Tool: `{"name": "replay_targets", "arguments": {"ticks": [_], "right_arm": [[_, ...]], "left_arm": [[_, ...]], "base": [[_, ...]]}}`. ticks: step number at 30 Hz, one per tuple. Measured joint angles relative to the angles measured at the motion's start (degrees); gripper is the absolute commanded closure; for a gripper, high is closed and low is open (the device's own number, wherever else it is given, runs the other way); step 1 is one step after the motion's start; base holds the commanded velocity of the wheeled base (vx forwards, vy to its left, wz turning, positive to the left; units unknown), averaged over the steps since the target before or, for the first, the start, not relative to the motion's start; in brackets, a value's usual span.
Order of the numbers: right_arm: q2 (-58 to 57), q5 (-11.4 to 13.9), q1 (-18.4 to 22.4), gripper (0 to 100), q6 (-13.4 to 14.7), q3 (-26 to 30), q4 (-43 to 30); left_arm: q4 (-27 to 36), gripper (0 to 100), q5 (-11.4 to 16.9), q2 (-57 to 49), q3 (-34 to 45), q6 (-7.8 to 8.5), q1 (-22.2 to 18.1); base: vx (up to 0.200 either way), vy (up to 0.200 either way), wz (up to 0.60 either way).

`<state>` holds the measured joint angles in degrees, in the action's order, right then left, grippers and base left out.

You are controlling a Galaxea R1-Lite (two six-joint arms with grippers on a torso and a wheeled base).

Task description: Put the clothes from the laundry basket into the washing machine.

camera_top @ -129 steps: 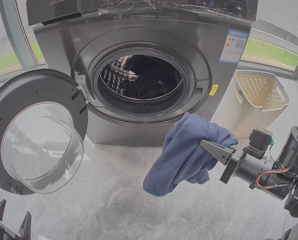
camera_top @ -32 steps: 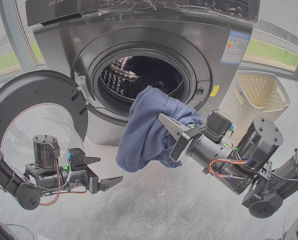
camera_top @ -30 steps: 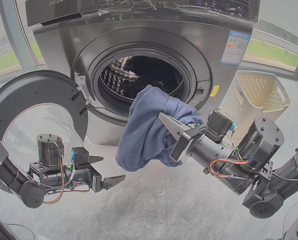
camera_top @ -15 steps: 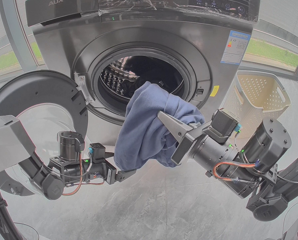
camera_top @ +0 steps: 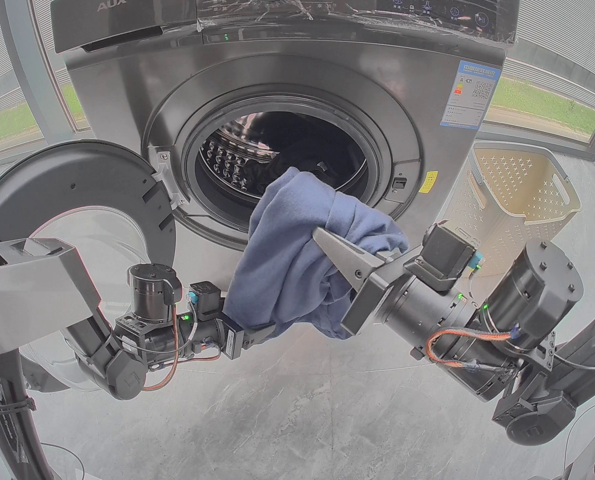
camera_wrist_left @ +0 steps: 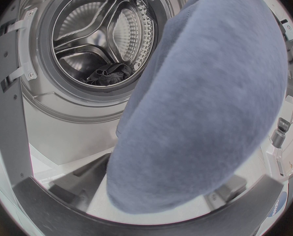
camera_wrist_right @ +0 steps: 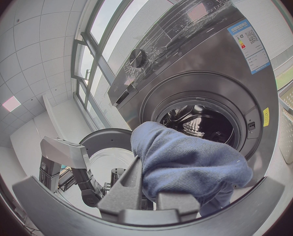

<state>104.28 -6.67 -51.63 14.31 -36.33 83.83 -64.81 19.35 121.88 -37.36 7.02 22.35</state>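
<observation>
Nearest to us, our right gripper is clamped tight on a bunched fold of the blue garment. The cloth humps over its two fingers, so that only one long dark finger shows clear of it. From that grip the garment hangs with its long axis running down and toward our left side, its rounded lower end above the floor. Our left gripper sits low at that end, its fingers spread wide with the hanging lobe between them; we cannot tell whether either one touches the cloth. So the left arm is the nearer one to the loose tail, and the right arm is the nearer one to the machine. Just beyond the garment's top stands the washing machine, its door swung fully open to our left and its round mouth facing us. From the head view the top of the garment overlaps the lower rim of that mouth, but it seems to us to be in front of the opening, not inside it. We judge that the coming move turns on this: the drum lies ahead of and slightly above the right gripper, while much of the cloth dangles below the rim, so the tail wants lifting before the push in. Deep in the drum lies some dark clothing. Farther off to our right, beside the machine, stands the laundry basket.
</observation>
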Motion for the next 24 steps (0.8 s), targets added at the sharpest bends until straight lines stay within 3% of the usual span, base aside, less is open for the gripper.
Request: {"name": "replay_targets", "arguments": {"ticks": [7, 16, 17, 24], "right_arm": [[0.3, 0.0, 0.4, 100, 0.0, 0.0, 0.0], [1.9, 0.1, 1.7, 100, 0.1, 0.0, 0.0], [2.1, 0.1, 2.0, 0, 0.1, 0.0, 0.0], [5.4, 0.0, 3.5, 0, 0.0, 0.3, 0.4]], "left_arm": [[-4.4, 100, 0.3, -0.8, 4.9, -0.56, 0.9], [-20.5, 100, 0.2, -4.8, 20.9, -2.07, 5.7], [-21.1, 100, 0.2, -5.6, 22.4, -2.23, 6.1], [-23.5, 100, 0.5, -13.8, 29.5, -4.21, 8.6]], "base": [[0.000, 0.000, 0.00], [0.000, 0.000, 0.00], [0.000, 0.000, 0.00], [0.000, 0.000, 0.00]]}}
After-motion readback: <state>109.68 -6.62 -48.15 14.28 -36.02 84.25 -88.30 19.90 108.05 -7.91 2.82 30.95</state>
